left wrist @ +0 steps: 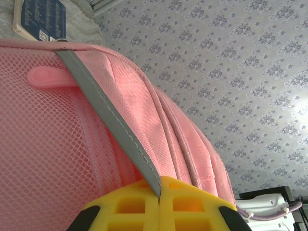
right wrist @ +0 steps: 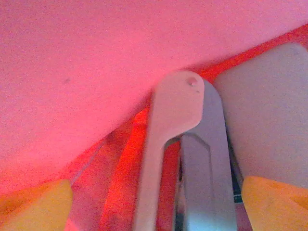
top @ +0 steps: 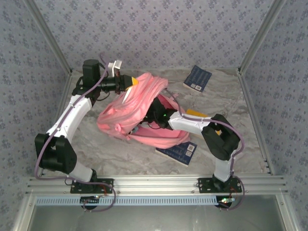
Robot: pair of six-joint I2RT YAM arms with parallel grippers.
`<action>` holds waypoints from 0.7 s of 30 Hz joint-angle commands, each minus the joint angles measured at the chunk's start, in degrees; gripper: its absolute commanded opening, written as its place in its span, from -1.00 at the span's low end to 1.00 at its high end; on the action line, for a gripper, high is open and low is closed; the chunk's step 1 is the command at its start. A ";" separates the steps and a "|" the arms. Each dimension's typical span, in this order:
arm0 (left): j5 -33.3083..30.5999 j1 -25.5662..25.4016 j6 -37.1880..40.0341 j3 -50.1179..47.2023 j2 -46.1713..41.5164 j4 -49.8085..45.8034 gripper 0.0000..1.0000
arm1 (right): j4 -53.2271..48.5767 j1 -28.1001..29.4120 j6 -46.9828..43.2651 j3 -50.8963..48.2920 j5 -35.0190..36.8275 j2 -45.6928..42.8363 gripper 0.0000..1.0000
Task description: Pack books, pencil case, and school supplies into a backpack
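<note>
Left claw [left wrist: 159, 206]: yellow fingers pressed together and clamped on the grey strip [left wrist: 113, 120] of the backpack [top: 127, 113]. The strip runs up from between the fingers across pink mesh. A pink zip pull [left wrist: 44, 77] lies on the mesh, left of the strip. In the top view this claw sits just left of centre, at the backpack's far edge.

Right claw [right wrist: 156, 207]: fingers wide apart, gripping nothing. It reaches from the right into the backpack's mouth, with pink lining all round. A pale round-ended piece [right wrist: 175, 125] lies between the fingers, clear of the left one; what it is cannot be told. A pale slab [right wrist: 264, 115] sits just right of it.

Backpack: pink, crumpled, in the middle of the marbled table [top: 120, 154].

Books:
- Navy book [top: 198, 78]: far right, well apart from the backpack.
- Second navy book [top: 179, 152]: near side, its far edge under the backpack, beside the right arm.
- Yellow book [top: 194, 112]: only a strip shows by the right arm.
</note>
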 commanded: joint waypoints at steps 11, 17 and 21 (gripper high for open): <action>2.39 0.01 2.52 1.81 -3.02 5.63 -1.00 | -6.56 0.01 -9.20 -5.94 8.27 -14.12 0.92; -0.82 0.92 6.70 1.00 -4.49 0.27 -1.00 | -7.78 -0.48 -9.91 -15.33 17.63 -26.61 0.99; -3.61 2.91 6.55 -1.33 -6.13 0.05 -1.00 | 0.40 -5.15 0.43 -26.50 19.43 -36.37 1.00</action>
